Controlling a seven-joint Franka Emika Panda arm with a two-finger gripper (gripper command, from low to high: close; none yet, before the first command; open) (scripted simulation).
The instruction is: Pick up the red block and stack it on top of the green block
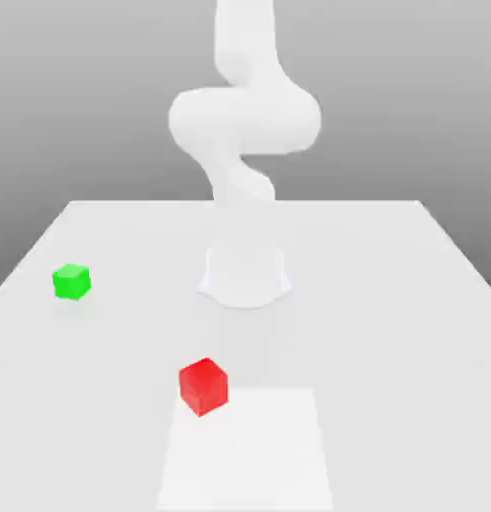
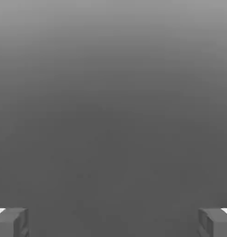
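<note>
Operator A: "Where is the red block (image 1: 203,387)?"

Operator B: "On the bench (image 1: 389,330), near the pale patch (image 1: 247,455). End effector (image 2: 113,223): spread, empty. I judge it rigid, light; grip opposite faces, mid-height."

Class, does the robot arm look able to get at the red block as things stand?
Probably yes: nothing stands over or against the glossy red cube, and the end effector is open and empty.

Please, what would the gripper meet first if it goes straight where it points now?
Probably nothing: between the gripper's open fingers the way looks free, though depth is unclear.
</note>
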